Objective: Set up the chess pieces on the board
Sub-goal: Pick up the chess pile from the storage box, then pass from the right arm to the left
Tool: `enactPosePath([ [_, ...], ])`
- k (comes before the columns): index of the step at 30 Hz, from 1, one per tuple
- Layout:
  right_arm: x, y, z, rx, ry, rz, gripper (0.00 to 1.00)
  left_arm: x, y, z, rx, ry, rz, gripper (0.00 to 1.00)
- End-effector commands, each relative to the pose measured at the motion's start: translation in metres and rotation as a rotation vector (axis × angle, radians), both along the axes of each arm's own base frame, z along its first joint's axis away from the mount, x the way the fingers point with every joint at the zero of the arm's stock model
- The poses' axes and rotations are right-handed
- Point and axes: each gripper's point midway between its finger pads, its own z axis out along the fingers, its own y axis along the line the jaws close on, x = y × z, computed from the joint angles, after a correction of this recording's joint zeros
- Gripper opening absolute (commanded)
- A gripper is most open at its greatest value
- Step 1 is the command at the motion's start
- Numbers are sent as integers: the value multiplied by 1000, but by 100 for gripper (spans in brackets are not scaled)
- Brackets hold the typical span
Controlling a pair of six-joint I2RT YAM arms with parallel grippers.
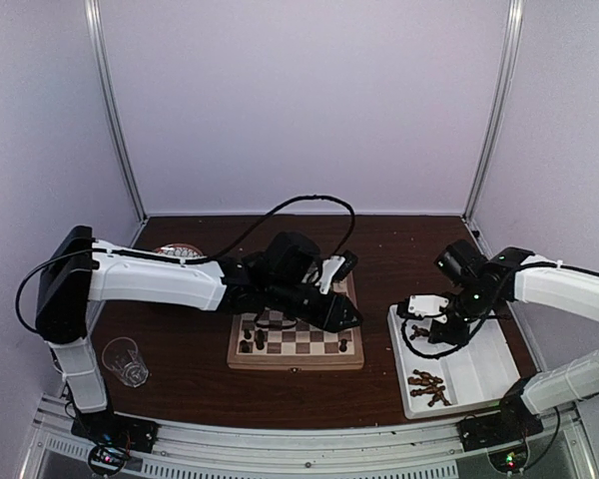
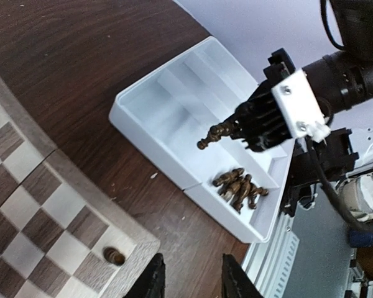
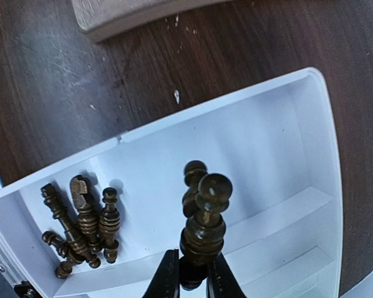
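The chessboard lies mid-table, with a few dark pieces standing at its left end. My left gripper hovers over its right end. In the left wrist view that gripper is open and holds nothing, above bare table beside the board's corner, where one dark piece stands. My right gripper is shut on a dark pawn above the white tray. A second pawn head shows right behind it; whether that one is gripped I cannot tell. Several dark pieces lie heaped in the tray's end compartment.
The white divided tray sits right of the board, the right gripper over its far-left part and the pile at its front. A clear glass cup stands front left. A round dish lies behind the left arm.
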Motion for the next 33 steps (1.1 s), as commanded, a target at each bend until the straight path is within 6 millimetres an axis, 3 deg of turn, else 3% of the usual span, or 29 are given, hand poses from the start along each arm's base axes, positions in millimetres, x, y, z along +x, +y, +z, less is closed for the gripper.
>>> enactPosePath([
  [1, -9, 11, 31, 118, -25, 6, 11, -3, -48, 46, -263, 58, -92, 33],
  [6, -14, 18, 43, 184, -22, 1, 11, -9, -76, 49, -315, 93, -151, 36],
  [12, -15, 24, 49, 226, -22, 3, 11, -15, -97, 54, -353, 137, -198, 36],
  [20, -18, 26, 58, 262, -48, 11, 10, -16, -110, 36, -306, 195, -194, 37],
  [33, -21, 28, 64, 289, -56, 19, 10, -17, -121, 34, -330, 238, -209, 31],
])
